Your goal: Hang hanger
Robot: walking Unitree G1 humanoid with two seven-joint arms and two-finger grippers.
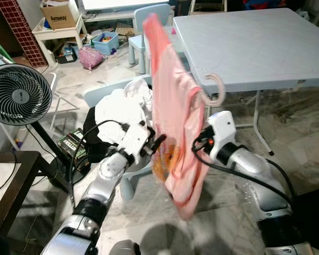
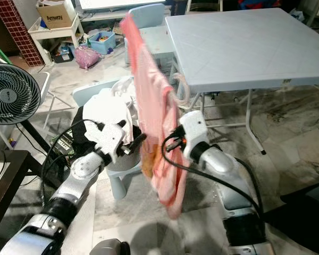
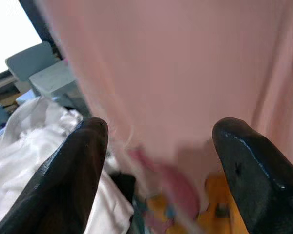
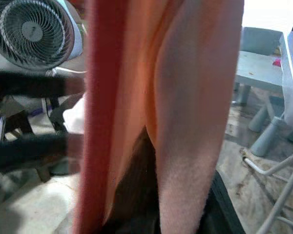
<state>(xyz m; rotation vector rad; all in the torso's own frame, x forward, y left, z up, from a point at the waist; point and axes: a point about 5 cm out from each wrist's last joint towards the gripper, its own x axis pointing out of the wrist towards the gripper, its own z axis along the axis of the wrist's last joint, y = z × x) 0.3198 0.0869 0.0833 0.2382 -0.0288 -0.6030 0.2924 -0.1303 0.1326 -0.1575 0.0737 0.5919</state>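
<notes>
- You have a pink garment (image 1: 173, 111) on a pale pink hanger (image 1: 215, 90), held up in the centre of the head views, in front of the grey folding table (image 1: 255, 48) at upper right.
- Expect it to be light and limp: the cloth will swing and drag, while the hanger itself looks like stiff, smooth plastic that can twist in a grip.
- Take hold on the hanger's body just under the hook, not on the fabric, so the curved hook stays free.
- The garment hangs long and narrow, with an orange and yellow print near its lower part; the hook curls out to the right at table-edge height.
- The right gripper (image 1: 198, 139) sits at centre frame, buried in the cloth; you cannot tell how its fingers stand.
- The left gripper (image 3: 156, 161) is spread wide, its 2 black fingers (image 3: 73, 175) both on the same side of the cloth without closing on it.
- White laundry (image 1: 122, 106) lies heaped on a small chair behind.
</notes>
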